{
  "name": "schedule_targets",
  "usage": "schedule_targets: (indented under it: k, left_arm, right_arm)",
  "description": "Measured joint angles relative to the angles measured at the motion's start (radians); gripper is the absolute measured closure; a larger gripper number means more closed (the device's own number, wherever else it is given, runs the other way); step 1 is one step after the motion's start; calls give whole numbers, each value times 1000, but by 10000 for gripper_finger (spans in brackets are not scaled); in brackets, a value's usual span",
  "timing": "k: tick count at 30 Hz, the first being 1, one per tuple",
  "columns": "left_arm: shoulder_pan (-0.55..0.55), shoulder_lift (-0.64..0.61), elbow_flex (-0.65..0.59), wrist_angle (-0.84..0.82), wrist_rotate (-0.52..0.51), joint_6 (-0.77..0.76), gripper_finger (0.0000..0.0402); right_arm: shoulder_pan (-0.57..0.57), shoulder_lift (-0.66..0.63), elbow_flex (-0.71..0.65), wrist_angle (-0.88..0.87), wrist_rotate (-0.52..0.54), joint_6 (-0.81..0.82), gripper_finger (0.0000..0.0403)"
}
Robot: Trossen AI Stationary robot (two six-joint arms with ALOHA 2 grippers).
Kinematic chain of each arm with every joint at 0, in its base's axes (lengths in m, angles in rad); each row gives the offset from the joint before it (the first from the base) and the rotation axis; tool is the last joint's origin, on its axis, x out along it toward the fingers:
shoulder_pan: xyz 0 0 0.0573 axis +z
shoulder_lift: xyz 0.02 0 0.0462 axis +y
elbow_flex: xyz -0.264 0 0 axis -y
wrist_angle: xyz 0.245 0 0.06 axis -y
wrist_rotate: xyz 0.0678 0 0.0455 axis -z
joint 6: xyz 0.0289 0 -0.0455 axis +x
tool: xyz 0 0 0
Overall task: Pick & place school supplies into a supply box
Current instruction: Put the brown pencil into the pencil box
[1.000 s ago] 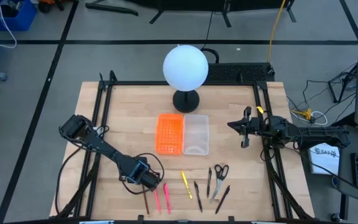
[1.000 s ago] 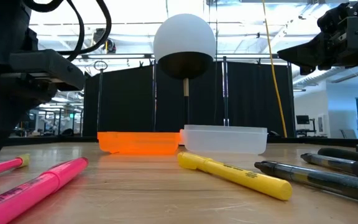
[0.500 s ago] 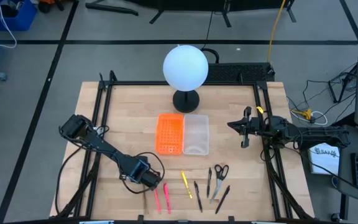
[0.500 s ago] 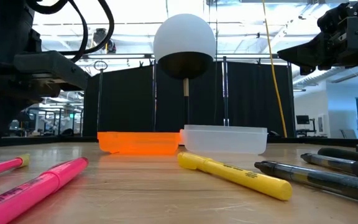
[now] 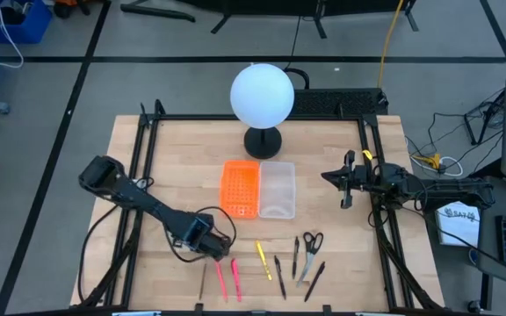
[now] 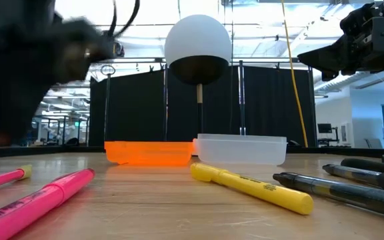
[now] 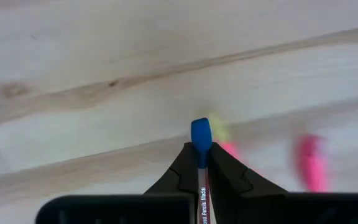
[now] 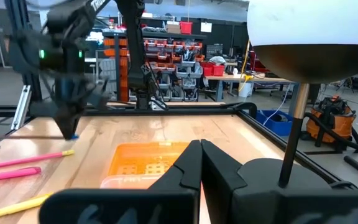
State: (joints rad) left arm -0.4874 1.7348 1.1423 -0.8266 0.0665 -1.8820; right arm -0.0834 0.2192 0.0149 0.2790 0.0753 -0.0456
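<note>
Now two pink pens flat, one pencil in left hand, right hand pinched empty.

A pale wooden counter stands on grey floor crossed by dark lines, with black curtains behind, ceiling lights overhead and red-binned shelves farther off.

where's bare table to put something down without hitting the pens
Bare wood lies left of the orange tray and between the clear supply box and the right gripper. The front edge is crowded: pink pens, yellow pen, scissors, with the left gripper above them.
</note>
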Motion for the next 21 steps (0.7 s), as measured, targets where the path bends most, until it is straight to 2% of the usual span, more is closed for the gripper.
schedule_targets:
  k: [5, 9, 14, 18, 21]
  left_arm:
    - [52, -48, 117, -82, -76, 82, 384]
    - [146, -47, 243, -74, -146, 250, 384]
    - [294, -32, 333, 82, -231, 484, 384]
    - [411, -16, 335, 262, -218, 619, 384]
    - [496, 12, 336, 328, -138, 697, 384]
  right_arm:
    - [0, 5, 0, 0, 1, 0, 403]
    - [0, 12, 0, -2, 1, 0, 403]
    - [0, 16, 0, -3, 2, 0, 403]
    - [0, 18, 0, -3, 2, 4, 403]
    - [0, 19, 0, -1, 2, 7, 403]
